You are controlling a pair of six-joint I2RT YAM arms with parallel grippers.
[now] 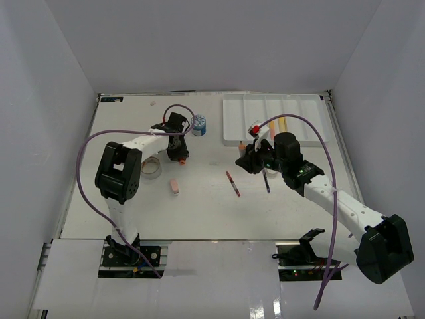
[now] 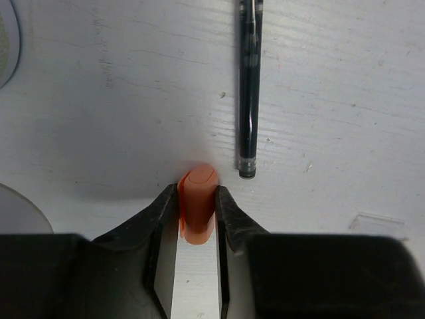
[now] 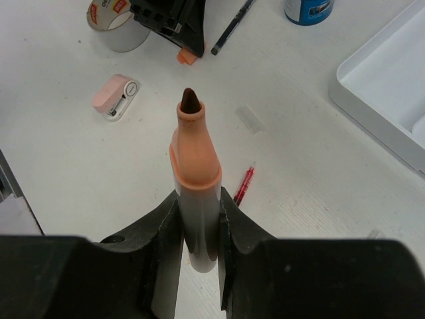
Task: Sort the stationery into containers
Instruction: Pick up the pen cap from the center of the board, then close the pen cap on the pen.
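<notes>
My left gripper [image 1: 179, 154] [image 2: 197, 194] is shut on a small orange marker cap [image 2: 197, 203], held tip-down on the table. A black pen [image 2: 250, 86] lies just right of it. My right gripper [image 1: 247, 159] [image 3: 198, 203] is shut on an uncapped marker [image 3: 196, 159] with a grey body, orange collar and dark tip, held above the table. A red pen [image 1: 233, 183] [image 3: 244, 185] lies below it. The white divided tray [image 1: 232, 126] [image 3: 392, 86] sits at the far right. The left gripper [image 3: 176, 26] and the cap [image 3: 186, 57] also show in the right wrist view.
A blue-lidded jar [image 1: 198, 125] [image 3: 309, 10] stands left of the tray. A tape roll [image 1: 152, 169] [image 3: 116, 23] and a pink mini stapler lie near my left arm. A dark pen [image 1: 266, 181] lies by my right arm. Markers [image 1: 282, 123] lie in the tray.
</notes>
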